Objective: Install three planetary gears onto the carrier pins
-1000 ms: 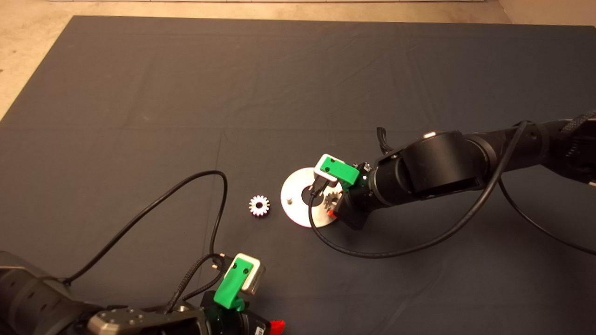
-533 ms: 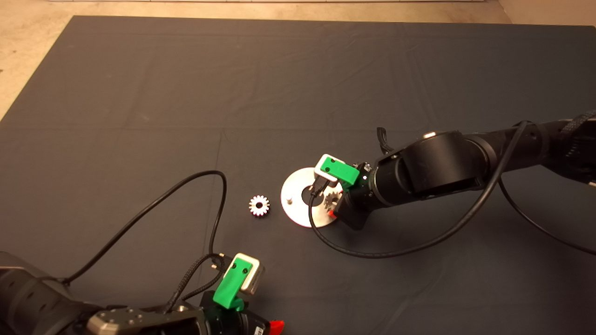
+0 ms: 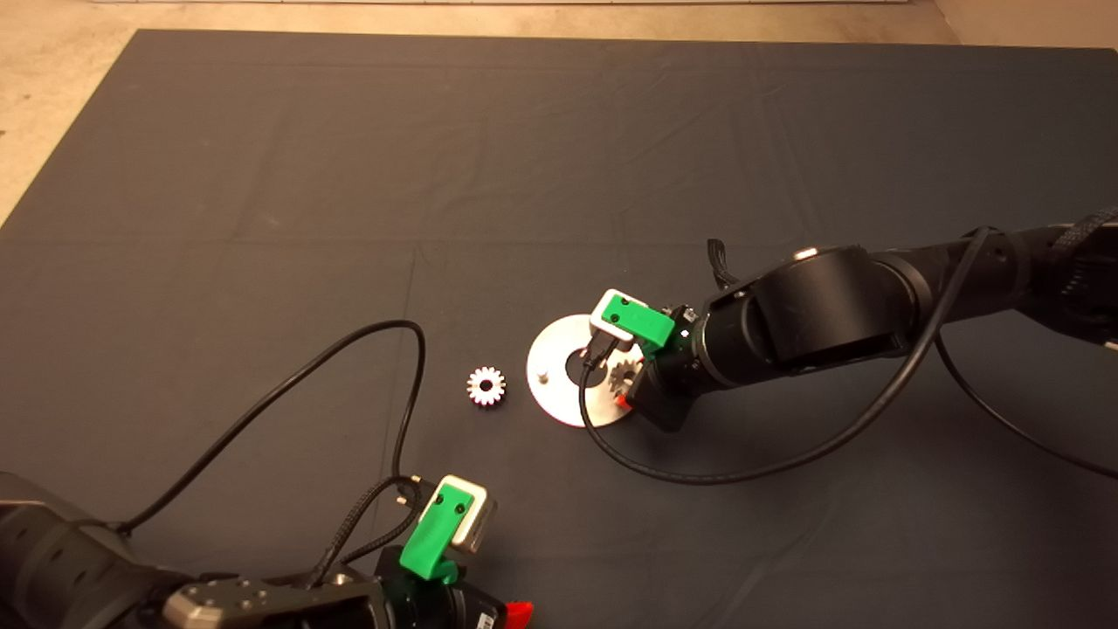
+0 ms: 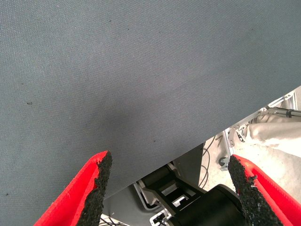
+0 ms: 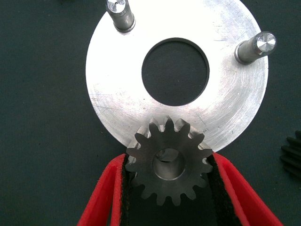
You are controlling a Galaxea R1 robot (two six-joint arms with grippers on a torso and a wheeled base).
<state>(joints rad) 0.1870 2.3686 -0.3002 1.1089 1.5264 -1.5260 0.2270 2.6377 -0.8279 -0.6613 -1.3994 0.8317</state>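
The shiny round disc [image 3: 553, 351] lies mid-mat, with one carrier pin [image 3: 542, 377] showing in the head view. My right gripper [image 3: 624, 384] is at the disc's right edge, shut on a planetary gear [image 5: 188, 181]. The gear sits level over the disc's rim [image 5: 117, 80], and a metal core shows in its bore. The two other carrier pins [image 5: 120, 14] [image 5: 256, 47] stand bare. A second gear [image 3: 486, 385] lies flat on the mat left of the disc. A third, dark-looking gear [image 5: 292, 157] shows beside the disc in the right wrist view. My left gripper [image 4: 169, 188] is open and parked at the mat's front edge.
The right arm's black cable [image 3: 699, 476] loops on the mat in front of the disc. The left arm's cable [image 3: 384, 336] arcs over the mat left of the loose gear. The tan floor shows beyond the mat at far left.
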